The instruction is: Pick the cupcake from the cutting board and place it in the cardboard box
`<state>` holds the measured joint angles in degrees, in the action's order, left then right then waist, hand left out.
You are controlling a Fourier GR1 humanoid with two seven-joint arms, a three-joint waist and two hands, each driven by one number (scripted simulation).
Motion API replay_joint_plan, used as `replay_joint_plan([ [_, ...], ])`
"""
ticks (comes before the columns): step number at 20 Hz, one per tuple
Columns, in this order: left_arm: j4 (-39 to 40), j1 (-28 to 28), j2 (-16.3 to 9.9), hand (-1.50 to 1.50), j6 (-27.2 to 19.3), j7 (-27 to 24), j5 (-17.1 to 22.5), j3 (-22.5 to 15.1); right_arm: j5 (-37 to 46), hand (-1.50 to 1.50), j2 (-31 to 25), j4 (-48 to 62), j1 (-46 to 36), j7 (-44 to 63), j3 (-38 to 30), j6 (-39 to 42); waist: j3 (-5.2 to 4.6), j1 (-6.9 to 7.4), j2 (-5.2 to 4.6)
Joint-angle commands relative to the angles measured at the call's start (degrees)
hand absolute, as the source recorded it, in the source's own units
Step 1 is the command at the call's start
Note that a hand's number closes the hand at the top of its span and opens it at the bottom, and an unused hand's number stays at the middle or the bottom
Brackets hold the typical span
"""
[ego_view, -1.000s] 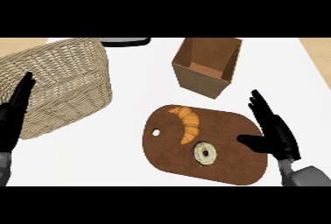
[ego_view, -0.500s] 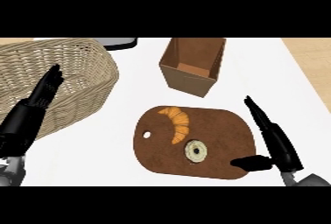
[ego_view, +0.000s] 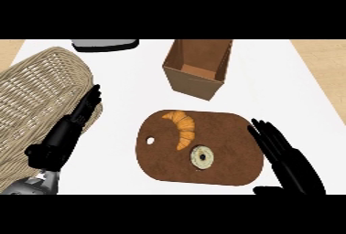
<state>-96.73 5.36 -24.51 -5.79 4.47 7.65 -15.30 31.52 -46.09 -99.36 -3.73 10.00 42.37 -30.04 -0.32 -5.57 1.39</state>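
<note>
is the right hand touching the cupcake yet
Apart. The head view shows bare cutting board between the right hand and the cupcake.

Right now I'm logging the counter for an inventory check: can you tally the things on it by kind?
Baked goods: 2, a croissant and a cupcake, both on the cutting board
Boards: 1, the cutting board
Containers: 2, a cardboard box and a wicker basket
Dark object at the far edge: 1, cannot tell what
Total: 6
</note>
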Motion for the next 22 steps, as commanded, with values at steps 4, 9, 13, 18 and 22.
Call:
replay_joint_plan([
  [4, 3.0, 2.1, 3.6, 0.0, 0.2, 0.2, -0.6, -2.6, 6.5, -1.5, -3.4, -20.8, 2.7, 23.8, 6.0, 16.0, -0.22, 2.19, -0.72],
  [9, 7.6, 6.0, 6.3, 0.0, 0.3, 0.1, -2.4, -3.8, 8.0, -1.5, 2.8, -31.7, -0.7, 42.4, 8.3, 28.8, 0.07, 4.42, -1.32],
  [13, 8.7, 7.1, 6.1, 0.0, 3.9, -0.7, -1.0, -2.1, 12.3, -1.5, 16.7, -28.5, -5.2, 52.7, 12.0, 34.0, 0.22, 5.64, -1.37],
  [18, 7.7, 7.6, 9.4, 0.0, 3.6, 1.8, -4.2, -2.4, 15.2, -1.5, 23.3, -21.8, -4.6, 50.3, 10.4, 36.1, 0.31, 5.51, -1.36],
  [22, 10.4, 7.3, 7.8, 0.0, 5.8, -2.2, -4.4, 0.5, 17.0, -1.5, 27.1, -13.8, -4.6, 49.4, 10.8, 35.7, 0.31, 5.49, -1.41],
])
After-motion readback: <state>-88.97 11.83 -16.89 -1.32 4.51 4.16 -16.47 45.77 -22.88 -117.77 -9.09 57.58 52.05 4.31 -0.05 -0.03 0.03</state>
